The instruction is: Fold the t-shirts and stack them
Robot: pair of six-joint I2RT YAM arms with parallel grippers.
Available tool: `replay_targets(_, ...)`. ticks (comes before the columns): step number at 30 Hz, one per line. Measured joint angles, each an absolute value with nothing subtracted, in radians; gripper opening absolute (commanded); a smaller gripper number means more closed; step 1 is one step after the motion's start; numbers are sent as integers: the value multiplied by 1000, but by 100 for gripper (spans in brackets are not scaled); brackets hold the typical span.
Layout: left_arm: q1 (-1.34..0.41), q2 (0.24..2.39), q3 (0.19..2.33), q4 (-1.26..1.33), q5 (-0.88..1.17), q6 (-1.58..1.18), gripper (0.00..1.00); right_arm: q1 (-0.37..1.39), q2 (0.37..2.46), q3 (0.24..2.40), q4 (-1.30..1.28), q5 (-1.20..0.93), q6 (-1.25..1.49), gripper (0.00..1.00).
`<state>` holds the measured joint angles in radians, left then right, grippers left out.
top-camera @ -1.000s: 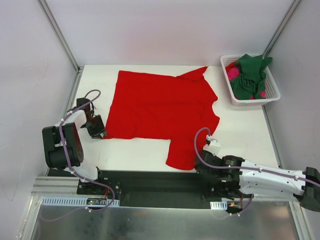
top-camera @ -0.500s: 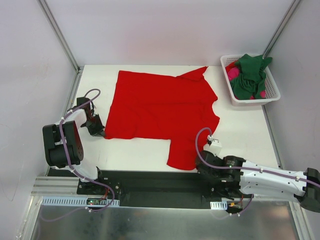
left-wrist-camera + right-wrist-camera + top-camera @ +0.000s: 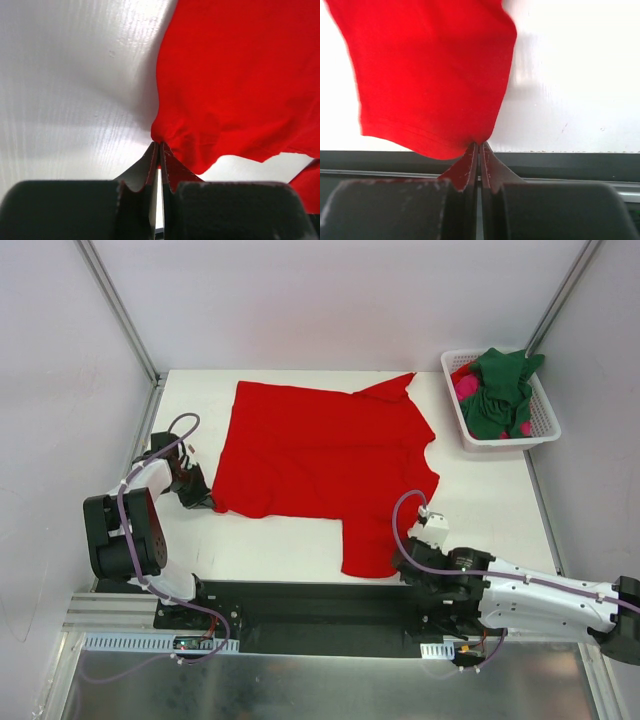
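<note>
Red t-shirt (image 3: 320, 455) lies flat, lengthwise left-right, hem left, neckline right.

My left wrist view cuts the red t-shirt (image 3: 240, 75) off at its top and right edges — and in the basket (image 3: 510, 443) the green t-shirt (image 3: 495, 395) buries most of the magenta t-shirt (image 3: 465, 388), so I cannot tell how it lies.

Two red t-shirts (image 3: 320, 465), one green t-shirt (image 3: 497, 390), one pink t-shirt (image 3: 465, 389), one basket (image 3: 500, 443), two end effectors (image 3: 207, 504) (image 3: 398, 563)
</note>
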<state>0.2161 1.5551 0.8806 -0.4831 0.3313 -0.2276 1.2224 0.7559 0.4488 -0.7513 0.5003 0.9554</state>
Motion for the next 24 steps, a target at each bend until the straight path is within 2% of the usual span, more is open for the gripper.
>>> replay_targets(12,216,1530,894,-479,410,-229,0,1184,802,689,-904,672,839,1)
replay_targets(24,231,1530,921,-476,430,-229,0,999,869,849,-897,760,606,2)
